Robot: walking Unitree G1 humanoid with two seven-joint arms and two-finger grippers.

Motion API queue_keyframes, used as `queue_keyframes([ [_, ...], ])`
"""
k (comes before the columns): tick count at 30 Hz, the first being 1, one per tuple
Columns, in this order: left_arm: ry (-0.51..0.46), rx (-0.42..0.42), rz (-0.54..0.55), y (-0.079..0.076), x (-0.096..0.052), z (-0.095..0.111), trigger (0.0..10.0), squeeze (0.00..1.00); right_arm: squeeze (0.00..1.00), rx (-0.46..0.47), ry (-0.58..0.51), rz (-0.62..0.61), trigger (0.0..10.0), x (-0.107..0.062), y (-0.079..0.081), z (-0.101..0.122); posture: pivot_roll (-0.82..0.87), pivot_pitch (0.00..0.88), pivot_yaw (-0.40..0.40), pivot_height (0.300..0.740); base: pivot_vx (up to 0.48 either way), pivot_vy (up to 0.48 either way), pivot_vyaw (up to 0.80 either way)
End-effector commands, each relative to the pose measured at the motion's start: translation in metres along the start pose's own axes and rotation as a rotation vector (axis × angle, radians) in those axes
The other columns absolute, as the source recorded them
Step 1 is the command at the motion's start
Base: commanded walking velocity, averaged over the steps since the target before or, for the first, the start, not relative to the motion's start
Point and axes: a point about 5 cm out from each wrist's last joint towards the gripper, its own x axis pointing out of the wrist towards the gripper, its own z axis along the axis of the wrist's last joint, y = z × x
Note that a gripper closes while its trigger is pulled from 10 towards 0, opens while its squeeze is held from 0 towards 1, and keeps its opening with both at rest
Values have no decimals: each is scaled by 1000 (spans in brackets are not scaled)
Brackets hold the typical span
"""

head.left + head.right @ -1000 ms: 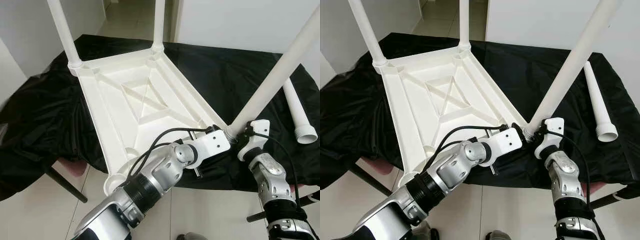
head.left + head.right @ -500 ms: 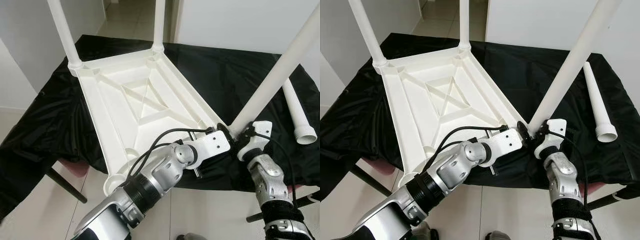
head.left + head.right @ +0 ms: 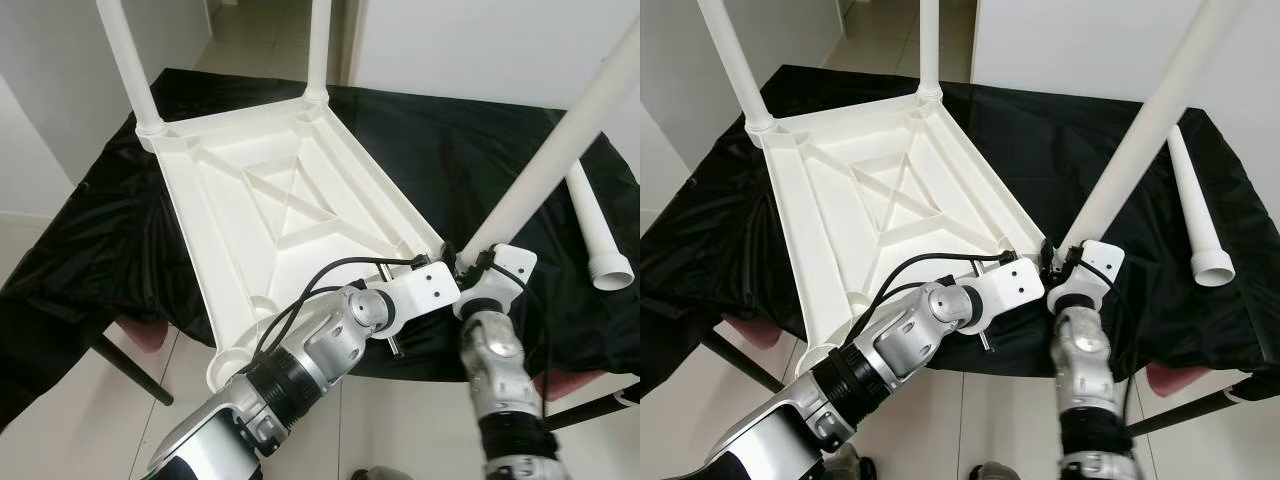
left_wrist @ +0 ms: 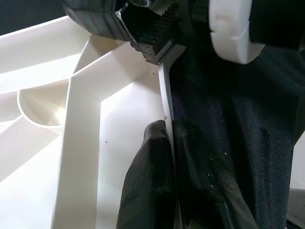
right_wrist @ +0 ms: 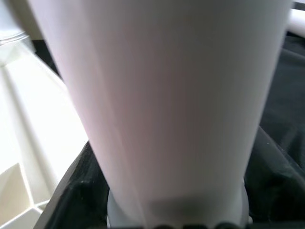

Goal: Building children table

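Tabletop [image 3: 290, 200]: white plastic, upside down on a surface draped in black cloth [image 3: 450, 140], ribbed underside up, long axis running from 11 to 5 o'clock in the head views. Two legs [image 3: 125, 60] stand upright in the far corner sockets.

Third leg [image 3: 560, 150]: base at the near right corner, tilted, rising toward 1 o'clock. Right wrist view: its shaft seen close, going down into the socket collar.

Spare leg [image 3: 1195, 215]: lies flat on the cloth at 3 o'clock, wide end toward the robot.

Left gripper [image 4: 169, 143]: closed, pinching the tabletop's thin edge wall, as the left wrist view shows.

Right gripper [image 3: 472, 262]: at the tilted leg's base; cannot tell its state.

No writing legible.
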Motion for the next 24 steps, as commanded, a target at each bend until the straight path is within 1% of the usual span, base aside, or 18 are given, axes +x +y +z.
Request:
queue_keyframes([
  [1,3,33,-55,-8,4,2,10000,0,0,-37,153,-176,0,-11,-20,-29,-24,48,-5,740,0,0,0],
  [3,3,33,-55,-8,4,2,10000,0,0,-37,153,-176,0,-11,-20,-29,-24,48,-5,740,0,0,0],
  [6,-2,38,-55,-9,5,3,10000,0,0,-37,132,-248,0,-10,-24,-23,-32,43,-4,740,0,0,0],
  [11,-2,38,-54,-9,5,3,10000,0,0,-46,132,-248,0,-11,-22,-23,-33,43,-3,740,0,0,0],
  [12,-2,39,-54,-8,4,3,10000,0,0,-50,130,-242,4431,-12,-21,-22,-33,44,-3,740,0,0,0],
  [13,-1,38,-55,-9,4,3,10000,0,0,-49,121,-230,10000,-12,-20,-21,-35,43,-2,740,0,0,0],
  [17,0,37,-57,-9,4,2,10000,0,0,-48,108,-229,10000,-12,-17,-18,-35,43,1,740,0,0,0],
  [18,0,39,-59,-9,4,2,10000,0,537,-45,104,-225,10000,-12,-16,-17,-34,43,1,740,0,0,0],
  [19,1,41,-60,-9,4,2,10000,0,1000,-25,93,-210,10000,-11,-15,-16,-32,42,1,740,0,0,0],
  [22,2,41,-60,-9,4,2,10000,0,1000,-11,86,-197,10000,-11,-14,-15,-32,42,1,740,0,0,0],
  [24,4,43,-60,-9,4,1,10000,0,1000,5,68,-158,10000,-9,-13,-13,-26,37,3,740,0,0,0],
])
